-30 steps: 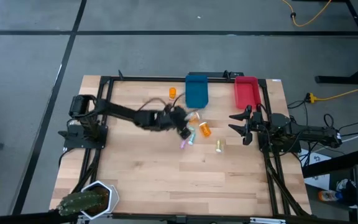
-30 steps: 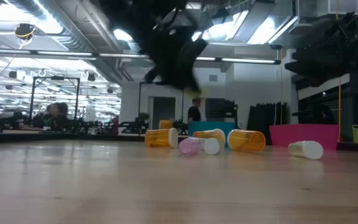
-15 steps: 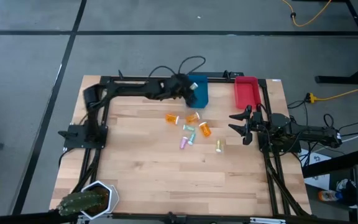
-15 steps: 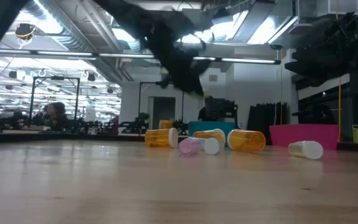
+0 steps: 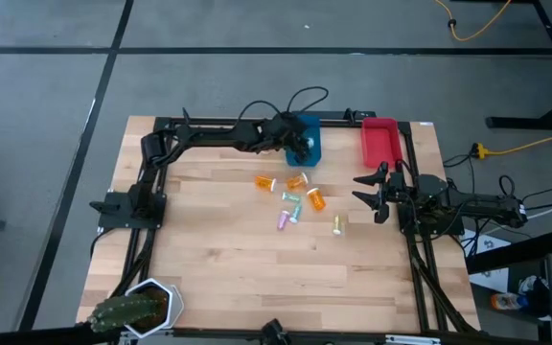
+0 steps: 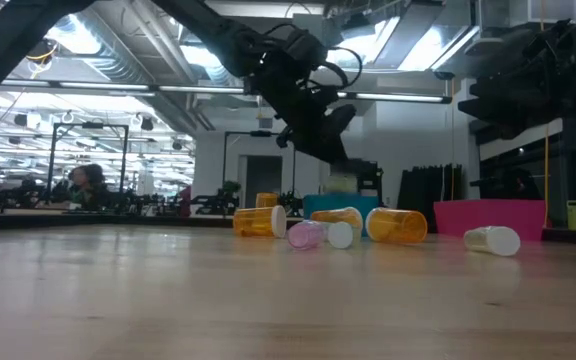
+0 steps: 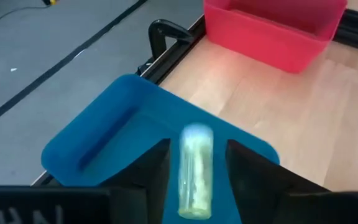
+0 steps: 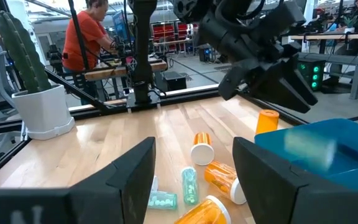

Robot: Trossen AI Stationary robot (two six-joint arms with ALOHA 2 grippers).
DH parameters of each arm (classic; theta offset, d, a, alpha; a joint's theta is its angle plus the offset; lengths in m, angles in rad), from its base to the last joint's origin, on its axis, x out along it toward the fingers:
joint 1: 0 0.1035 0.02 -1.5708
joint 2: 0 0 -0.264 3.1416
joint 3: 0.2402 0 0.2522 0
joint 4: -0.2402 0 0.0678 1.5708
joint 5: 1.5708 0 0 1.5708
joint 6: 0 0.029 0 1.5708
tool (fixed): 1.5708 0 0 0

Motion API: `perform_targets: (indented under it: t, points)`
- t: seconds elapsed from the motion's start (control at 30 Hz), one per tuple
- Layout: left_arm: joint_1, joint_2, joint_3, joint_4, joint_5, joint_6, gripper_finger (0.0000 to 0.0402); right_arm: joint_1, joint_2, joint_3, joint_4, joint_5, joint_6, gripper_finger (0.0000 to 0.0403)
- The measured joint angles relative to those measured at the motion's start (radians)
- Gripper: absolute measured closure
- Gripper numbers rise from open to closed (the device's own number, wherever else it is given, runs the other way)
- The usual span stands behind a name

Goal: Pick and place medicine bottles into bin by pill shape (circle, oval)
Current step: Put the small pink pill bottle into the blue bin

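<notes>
High view shows one table (image 5: 209, 268), two bins, blue (image 5: 304, 144) and red (image 5: 378, 142), the left gripper (image 5: 298, 146) spread above the blue bin with one clear bottle (image 7: 194, 171) between its fingers, the right gripper (image 5: 370, 193) spread by the red bin, and seven bottles (image 5: 300, 199) lying loose mid-table.

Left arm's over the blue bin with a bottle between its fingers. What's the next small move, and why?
Probably finish opening the left gripper. The pale bottle sits between its parted fingers directly above the blue bin, so it should fall inside. Then pull back toward the bottles lying on the table.
</notes>
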Motion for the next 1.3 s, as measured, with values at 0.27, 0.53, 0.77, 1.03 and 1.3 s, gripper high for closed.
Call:
perform_targets:
  t: [0.27, 0.53, 0.77, 1.03, 1.3]
  points:
    - [-0.008, -0.012, -0.001, -0.021, -0.018, 0.000, 0.0241, 0.000, 0.000, 0.000, 0.000, -0.001, 0.013, 0.0186]
    - [-0.108, -0.096, -0.002, -0.259, -0.019, -0.064, 0.0243, 0.000, 0.000, 0.000, -0.002, -0.010, 0.025, 0.0186]
    - [-0.250, -0.104, -0.002, -0.494, -0.018, -0.195, 0.0244, 0.000, 0.000, 0.000, -0.002, -0.010, 0.026, 0.0186]
    - [-0.408, -0.093, -0.002, -0.562, -0.087, -0.403, 0.0244, 0.000, 0.000, 0.000, -0.002, -0.010, 0.025, 0.0186]
    - [-0.511, -0.091, -0.066, -0.571, -0.176, -0.672, 0.0244, 0.000, 0.000, 0.000, -0.003, -0.021, 0.027, 0.0186]
